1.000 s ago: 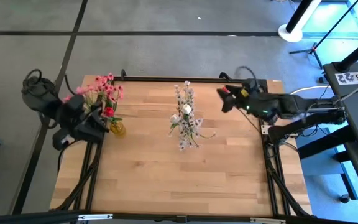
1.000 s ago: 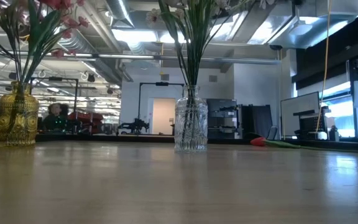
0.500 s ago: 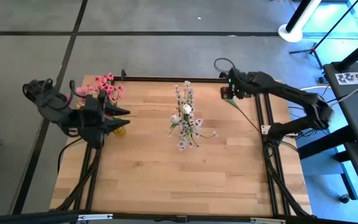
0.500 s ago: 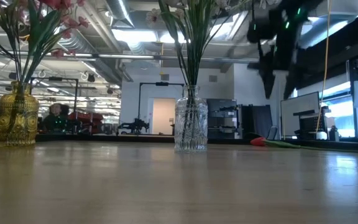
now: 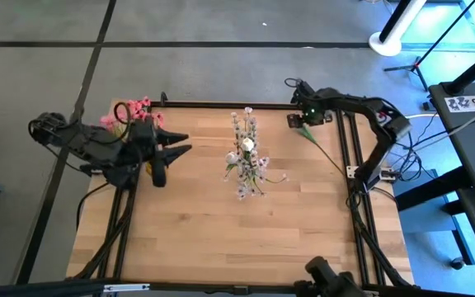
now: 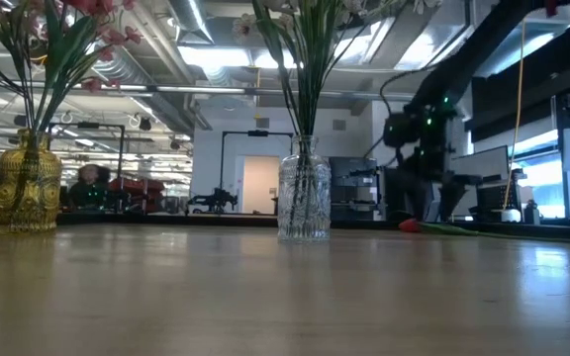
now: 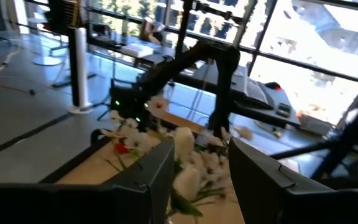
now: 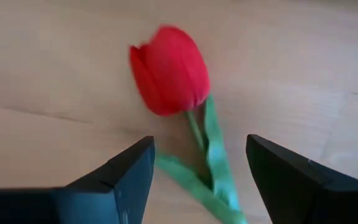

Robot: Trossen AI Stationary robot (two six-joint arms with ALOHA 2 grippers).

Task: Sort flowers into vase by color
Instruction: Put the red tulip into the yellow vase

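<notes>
Only the right wrist view shows the red tulip (image 8: pixel 169 70) between the right gripper's (image 8: pixel 199 167) wide jaws.

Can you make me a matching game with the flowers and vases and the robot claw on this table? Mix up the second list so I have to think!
Things:
1. yellow vase
2. clear glass vase
3. red flower
4. right claw

Where or how:
A. lying flat on the wood near the table's far right corner
B. holds the white flowers, mid-table
C. hanging open just above the red bud
D. holds the pink flowers, on the left side

Pairs: 1-D, 2-B, 3-A, 4-C
</notes>
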